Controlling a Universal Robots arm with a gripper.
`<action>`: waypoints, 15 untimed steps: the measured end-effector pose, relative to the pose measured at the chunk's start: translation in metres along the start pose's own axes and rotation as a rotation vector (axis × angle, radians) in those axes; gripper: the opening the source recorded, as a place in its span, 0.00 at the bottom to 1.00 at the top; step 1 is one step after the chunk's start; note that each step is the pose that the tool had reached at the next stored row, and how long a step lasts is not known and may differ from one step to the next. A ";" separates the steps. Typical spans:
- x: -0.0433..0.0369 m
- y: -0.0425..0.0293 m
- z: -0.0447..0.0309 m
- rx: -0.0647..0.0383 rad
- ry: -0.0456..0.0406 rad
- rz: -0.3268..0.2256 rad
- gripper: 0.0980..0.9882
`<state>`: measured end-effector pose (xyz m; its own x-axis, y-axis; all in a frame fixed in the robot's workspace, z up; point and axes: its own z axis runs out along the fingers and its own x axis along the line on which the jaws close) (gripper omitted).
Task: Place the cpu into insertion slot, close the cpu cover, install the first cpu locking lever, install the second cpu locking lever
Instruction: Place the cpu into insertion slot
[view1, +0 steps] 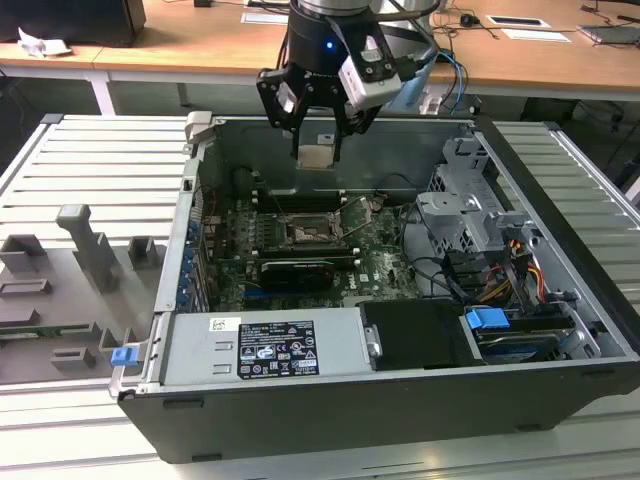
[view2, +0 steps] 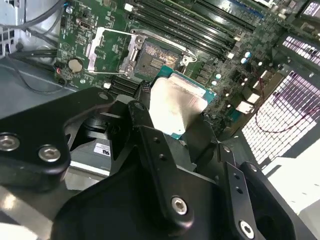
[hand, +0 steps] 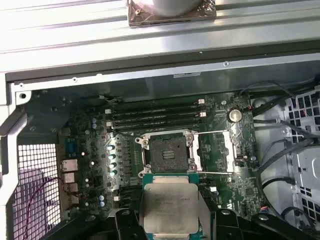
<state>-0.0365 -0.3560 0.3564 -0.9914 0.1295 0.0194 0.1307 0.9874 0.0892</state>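
My gripper (view1: 318, 150) is clamped on the chip (view1: 318, 157), fingers pressed to two opposite edges. In both wrist views the chip's pale metal top faces the camera, framed by its green rim (hand: 170, 205) (view2: 175, 107), with my black fingers (hand: 125, 222) just beside it. I hold it in the air, touching nothing else.

In the exterior view the socket (view1: 305, 233) lies at six o'clock from the chip, well apart from it and lower, down on the green board (view1: 385, 255). The socket is bare: its dark square middle shows in both wrist views (hand: 169, 149) (view2: 152, 57). The cover (hand: 230, 150) is swung open and stands tilted up off the board just beside the socket, joined to it along one edge; its silver frame is plain in the second wrist view (view2: 94, 50).

At twelve o'clock from the socket in the exterior view run the long black memory slots (view1: 300, 203). At three o'clock from the board stands a grey drive cage (view1: 465, 215). At six o'clock sits a silver box with a label (view1: 265, 345), inside the dark computer case (view1: 400, 405).

At nine o'clock from the case, grey holders (view1: 90, 245) rest on the ribbed table (view1: 100, 160). At twelve o'clock, farthest off, is a wooden desk (view1: 180, 40).
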 end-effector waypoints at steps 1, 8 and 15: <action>0.0000 -0.0001 0.0005 -0.001 -0.0032 0.035 0.48; 0.0000 -0.0002 0.0018 -0.003 -0.0142 0.158 0.48; -0.0001 -0.0002 0.0025 -0.004 -0.0201 0.224 0.48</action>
<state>-0.0364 -0.3560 0.3539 -0.9375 0.3473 0.0193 0.3476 0.9334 0.0889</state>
